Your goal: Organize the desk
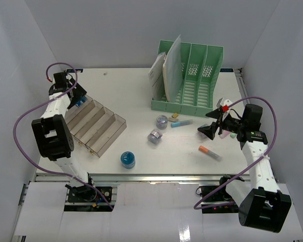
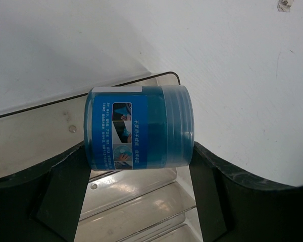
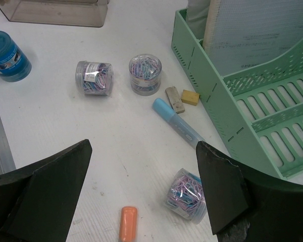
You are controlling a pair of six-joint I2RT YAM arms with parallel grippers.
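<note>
The desk point(image 1: 131, 91) is a white tabletop with a metal rail along its near edge. My left gripper point(image 1: 77, 97) hangs at the far left over the top step of the clear stepped tray point(image 1: 96, 126). It is opening around a blue jar point(image 2: 140, 126), which lies sideways between both fingers above the tray's upper compartment point(image 2: 131, 201). My right gripper point(image 1: 212, 130) is open above the desk on the right, nothing between its fingers. A jar of paper clips point(image 3: 187, 195) lies on its side just inside the right finger point(image 3: 222, 186).
A green file rack point(image 1: 189, 75) with papers stands at the back. Before it lie two clip jars point(image 1: 161, 121) point(image 1: 154, 136), a blue highlighter point(image 1: 182, 123), erasers point(image 3: 174, 99) and an orange marker point(image 1: 209, 152). A second blue jar point(image 1: 127, 160) stands near the front rail.
</note>
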